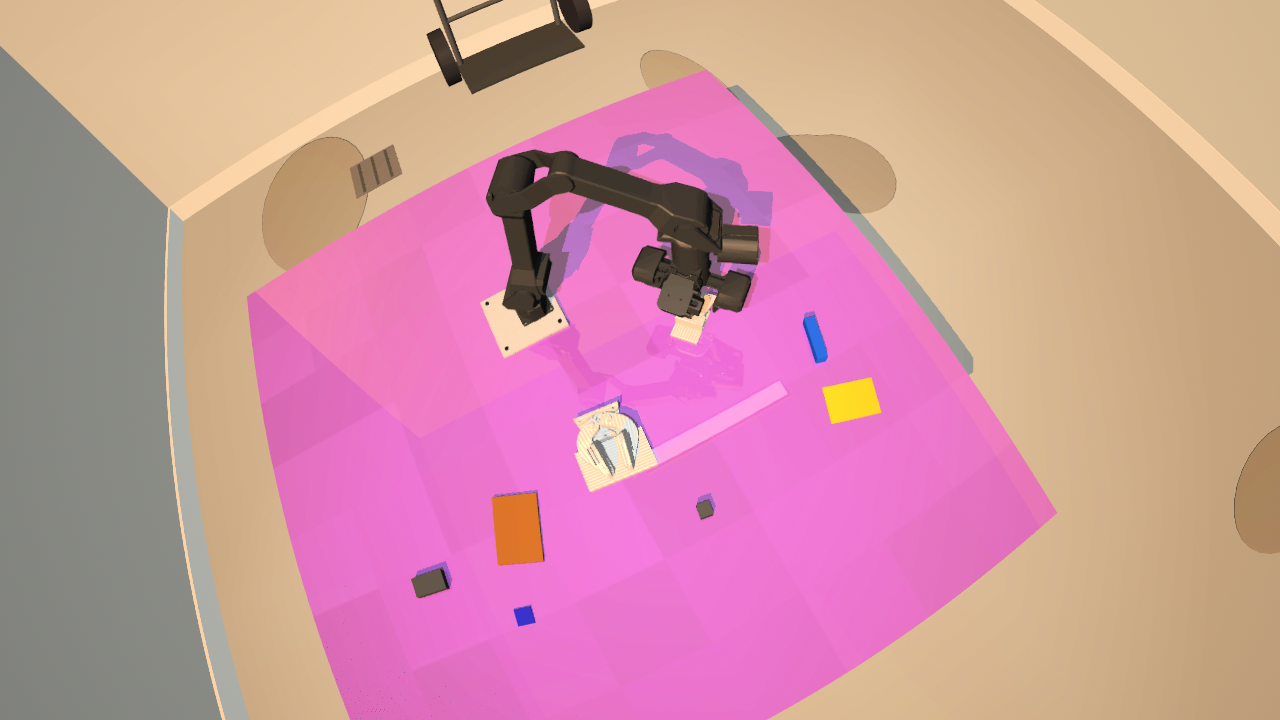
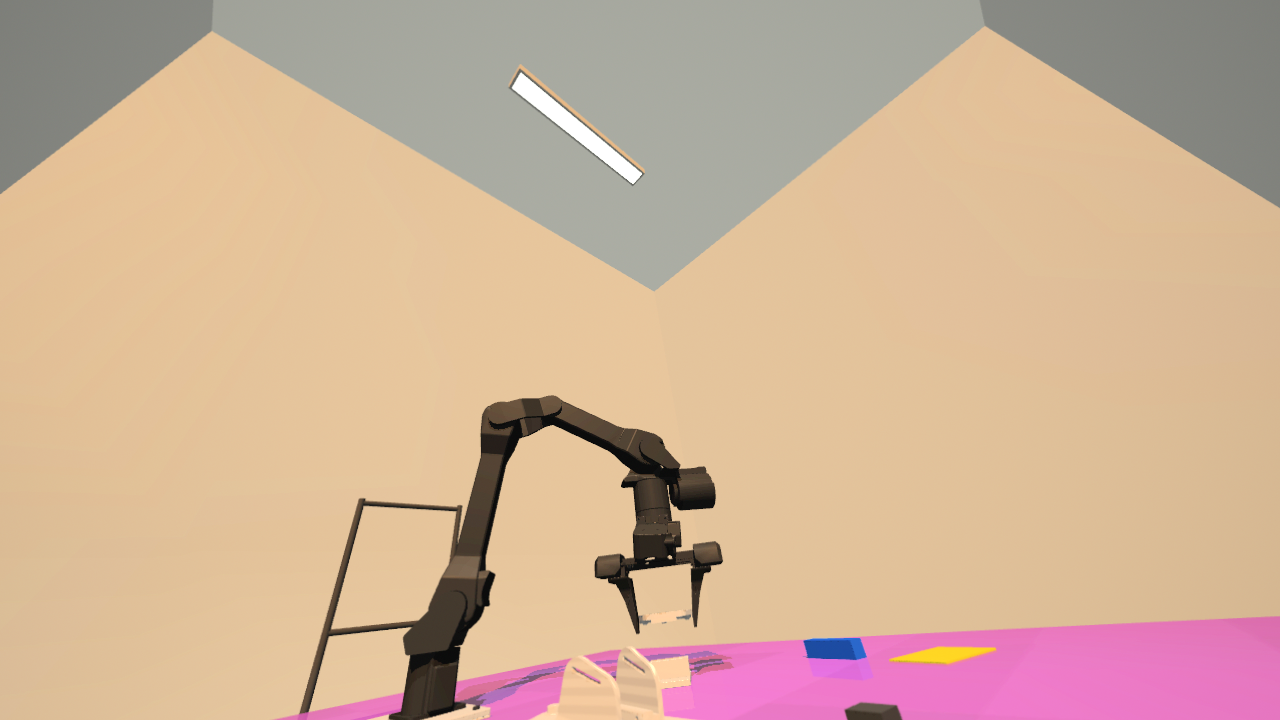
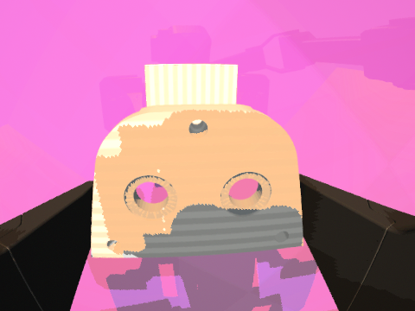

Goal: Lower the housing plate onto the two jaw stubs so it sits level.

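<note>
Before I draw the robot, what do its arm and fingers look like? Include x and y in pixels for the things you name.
The arm (image 1: 617, 185) (image 2: 487, 492) is very dark brown, almost black, made of chunky pieces with rounded joints. The two fingers (image 2: 666, 624) are dark too: long and narrowing to thin tips. Close up, thin pale lines run along them. I can't see any cables or stickers.

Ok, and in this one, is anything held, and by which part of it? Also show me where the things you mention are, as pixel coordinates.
The housing plate (image 2: 665, 617) (image 3: 194, 151), held in the gripper (image 1: 687, 313) (image 2: 666, 628) by its two opposite side edges, near the straight end away from the single upper hole.
</note>
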`<state>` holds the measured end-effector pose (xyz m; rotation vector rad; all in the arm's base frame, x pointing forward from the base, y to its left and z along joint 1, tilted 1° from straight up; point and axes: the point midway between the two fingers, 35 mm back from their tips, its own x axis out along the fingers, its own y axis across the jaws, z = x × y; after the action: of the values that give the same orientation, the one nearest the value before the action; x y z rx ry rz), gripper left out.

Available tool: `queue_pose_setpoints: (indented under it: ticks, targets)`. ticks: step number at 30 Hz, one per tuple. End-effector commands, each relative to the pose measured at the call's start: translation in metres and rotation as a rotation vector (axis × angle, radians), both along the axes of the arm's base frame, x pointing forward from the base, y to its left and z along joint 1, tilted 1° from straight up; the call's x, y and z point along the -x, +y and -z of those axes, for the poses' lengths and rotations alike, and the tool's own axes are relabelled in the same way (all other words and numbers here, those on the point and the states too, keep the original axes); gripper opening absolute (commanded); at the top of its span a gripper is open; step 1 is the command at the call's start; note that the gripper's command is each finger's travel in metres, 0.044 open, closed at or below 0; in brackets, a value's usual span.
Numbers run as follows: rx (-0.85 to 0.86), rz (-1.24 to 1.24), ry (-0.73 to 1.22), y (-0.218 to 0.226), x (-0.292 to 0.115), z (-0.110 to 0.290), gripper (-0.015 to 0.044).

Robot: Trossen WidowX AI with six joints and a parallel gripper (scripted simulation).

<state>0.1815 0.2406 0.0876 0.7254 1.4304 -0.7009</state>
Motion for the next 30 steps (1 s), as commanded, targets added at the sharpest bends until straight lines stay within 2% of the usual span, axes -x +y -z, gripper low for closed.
queue_pose_setpoints:
  ticks: [1, 12, 30]
  targets:
    - [-0.004, 0.007, -0.007, 0.0, 0.0, -0.016, 0.0351]
    - [-0.003, 0.001, -0.008, -0.003, -0.001, -0.027, 0.0351]
    - [0.005, -0.175, -0.011, -0.048, -0.039, -0.028, 0.0351]
